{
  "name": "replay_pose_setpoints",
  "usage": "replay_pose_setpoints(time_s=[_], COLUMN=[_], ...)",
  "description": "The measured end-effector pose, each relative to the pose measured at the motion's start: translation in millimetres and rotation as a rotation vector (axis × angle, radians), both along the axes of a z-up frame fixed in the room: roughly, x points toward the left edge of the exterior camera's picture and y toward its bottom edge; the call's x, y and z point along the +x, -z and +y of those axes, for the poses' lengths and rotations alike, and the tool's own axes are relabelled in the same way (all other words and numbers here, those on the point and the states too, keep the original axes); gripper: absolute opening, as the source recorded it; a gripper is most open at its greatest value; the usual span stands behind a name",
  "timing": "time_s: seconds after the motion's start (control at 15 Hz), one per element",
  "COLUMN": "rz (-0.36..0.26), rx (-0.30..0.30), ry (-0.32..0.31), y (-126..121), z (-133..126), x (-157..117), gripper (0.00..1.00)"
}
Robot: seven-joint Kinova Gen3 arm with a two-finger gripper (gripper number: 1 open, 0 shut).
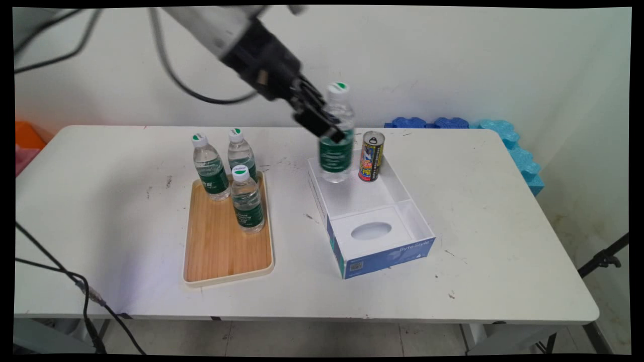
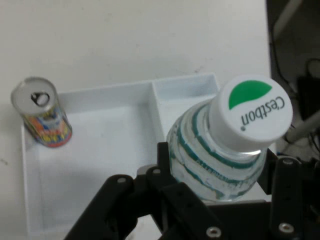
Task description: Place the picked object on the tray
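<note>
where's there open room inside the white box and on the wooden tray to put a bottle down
In the white box, the main compartment floor is bare between the can in its far corner and the insert with the oval hole. The end effector holds a bottle over its far left. The wooden tray is free in its near half; three bottles crowd the far end.

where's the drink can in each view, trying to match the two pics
Main view: the drink can stands upright in the far end of the white box, right of centre, beside the water bottle that the pincer holds.
Hand view: the can is at the left edge, in a corner of the box, seen from above.
Shared landmark: the held bottle with its white-and-green cap.
</note>
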State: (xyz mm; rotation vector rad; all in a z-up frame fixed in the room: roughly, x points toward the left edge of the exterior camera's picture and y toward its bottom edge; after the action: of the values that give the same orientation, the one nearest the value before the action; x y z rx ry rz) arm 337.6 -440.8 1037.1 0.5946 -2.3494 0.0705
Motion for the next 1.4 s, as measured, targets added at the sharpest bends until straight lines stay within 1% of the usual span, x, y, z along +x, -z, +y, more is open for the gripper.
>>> replay_pose_setpoints(time_s=[0.2, 0.33, 0.47, 0.67, 0.8, 1.07, 1.2, 1.4], rz=[0.003, 0.000, -0.002, -0.008, -0.015, -0.030, -0.046, -0.069], rx=[0.018, 0.030, 0.042, 0.056, 0.063, 0.075, 0.080, 0.088], ry=[0.037, 0.054, 0.064, 0.075, 0.079, 0.089, 0.087, 0.069], y=[-18, -22, -23, -18, -9, 14, 30, 56], z=[29, 44, 57, 76, 88, 103, 109, 114], x=[41, 61, 79, 104, 121, 144, 155, 172], gripper=[0.00, 0.00, 0.00, 0.00, 0.00, 0.00, 0.00, 0.00])
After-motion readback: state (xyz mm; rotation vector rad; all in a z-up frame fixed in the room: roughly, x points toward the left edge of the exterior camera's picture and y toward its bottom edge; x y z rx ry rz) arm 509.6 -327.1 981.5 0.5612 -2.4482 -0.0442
